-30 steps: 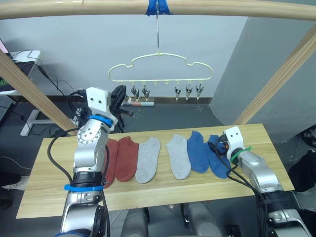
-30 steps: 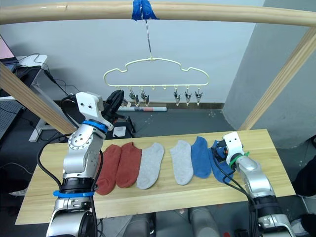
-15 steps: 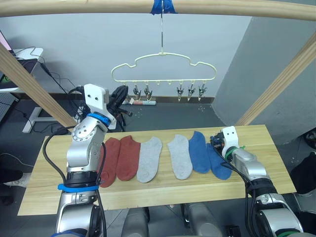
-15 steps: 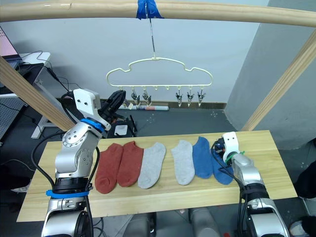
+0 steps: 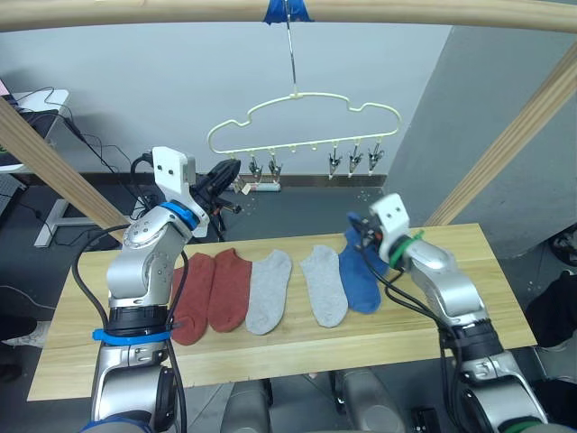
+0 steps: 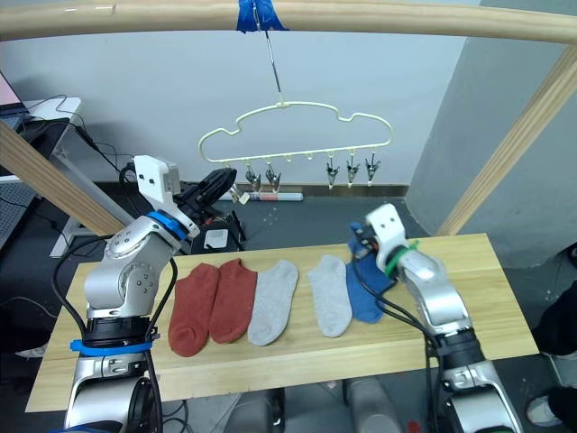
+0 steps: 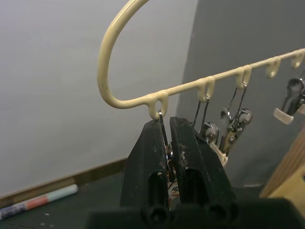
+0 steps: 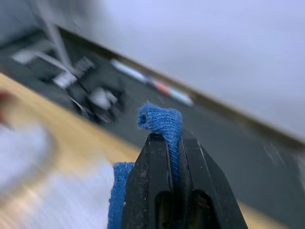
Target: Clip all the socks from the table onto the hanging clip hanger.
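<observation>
Currently the right gripper [image 8: 170,138] is pinched on a blue sock [image 8: 161,119], raised off the table [image 5: 505,298] toward the clip hanger [image 5: 306,122]. Left gripper [image 7: 167,138] squeezes the end clip [image 7: 167,151], probably opening it for the sock.

five socks lie flat in a row on the pale wood table [image 5: 81,361]: two rust-red socks [image 5: 212,289], two grey [image 5: 269,290], one blue [image 5: 359,275]; second blue sock [image 6: 368,272] dangles, lifted; wavy yellow-green clip hanger [image 5: 302,122] hangs above
</observation>
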